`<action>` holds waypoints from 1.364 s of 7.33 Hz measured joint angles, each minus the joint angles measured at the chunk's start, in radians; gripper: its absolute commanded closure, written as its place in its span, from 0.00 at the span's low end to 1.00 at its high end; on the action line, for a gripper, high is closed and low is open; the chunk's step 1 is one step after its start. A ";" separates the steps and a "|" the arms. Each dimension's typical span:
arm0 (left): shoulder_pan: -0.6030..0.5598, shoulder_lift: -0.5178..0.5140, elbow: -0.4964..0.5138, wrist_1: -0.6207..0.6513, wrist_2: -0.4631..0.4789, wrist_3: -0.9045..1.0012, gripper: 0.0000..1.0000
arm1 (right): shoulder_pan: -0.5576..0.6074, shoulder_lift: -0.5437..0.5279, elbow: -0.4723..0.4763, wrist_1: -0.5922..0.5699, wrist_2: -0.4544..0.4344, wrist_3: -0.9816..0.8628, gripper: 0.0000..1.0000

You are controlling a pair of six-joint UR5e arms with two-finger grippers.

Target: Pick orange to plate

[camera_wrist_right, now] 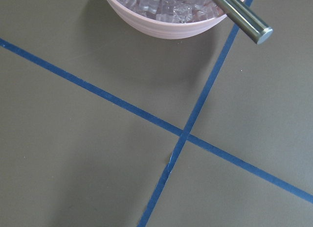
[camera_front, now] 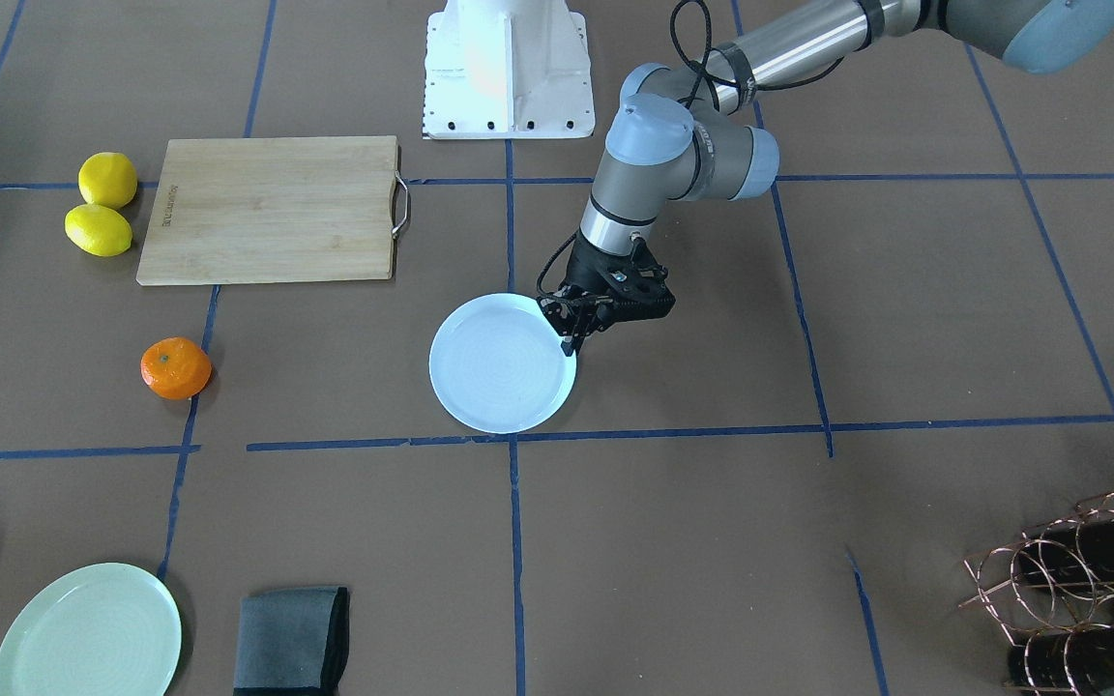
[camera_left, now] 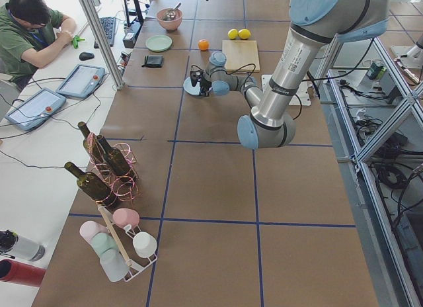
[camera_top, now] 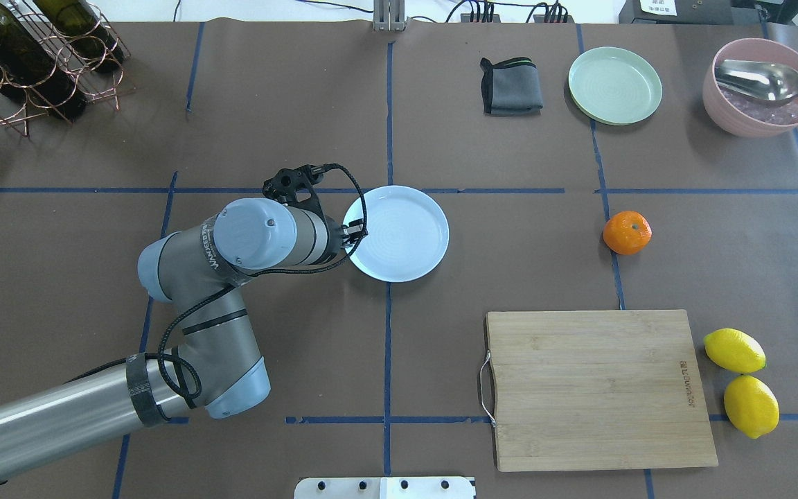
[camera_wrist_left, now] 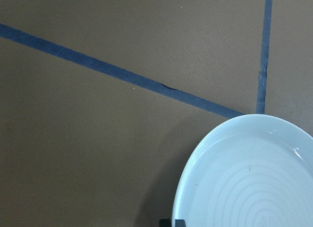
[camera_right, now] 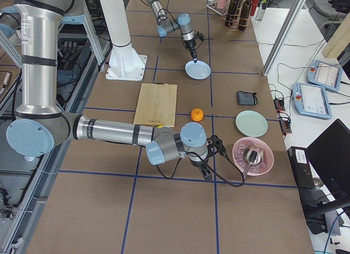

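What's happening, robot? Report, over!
Left claw at plate rim, grip unclear. Right claw by pink bowl, unclear too. Orange on table, not on plate. Nothing between them.

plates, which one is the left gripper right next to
The white, faintly bluish plate: the left gripper is at its rim. The pale green plate lies far off, beside the folded grey cloth.

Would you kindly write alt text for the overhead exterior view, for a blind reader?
The left gripper sits at the left rim of the empty white plate; the orange lies on the table far to its right.
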 measured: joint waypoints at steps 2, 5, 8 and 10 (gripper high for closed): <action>-0.001 0.005 -0.015 0.008 -0.002 0.018 0.00 | 0.000 0.000 0.007 0.002 0.000 0.015 0.00; -0.071 0.095 -0.243 0.230 -0.080 0.276 0.00 | -0.003 0.008 0.016 0.070 0.007 0.050 0.00; -0.301 0.219 -0.497 0.533 -0.194 0.698 0.00 | -0.030 0.013 0.016 0.132 0.017 0.051 0.00; -0.530 0.351 -0.535 0.568 -0.338 1.036 0.00 | -0.034 0.020 0.018 0.130 0.022 0.058 0.00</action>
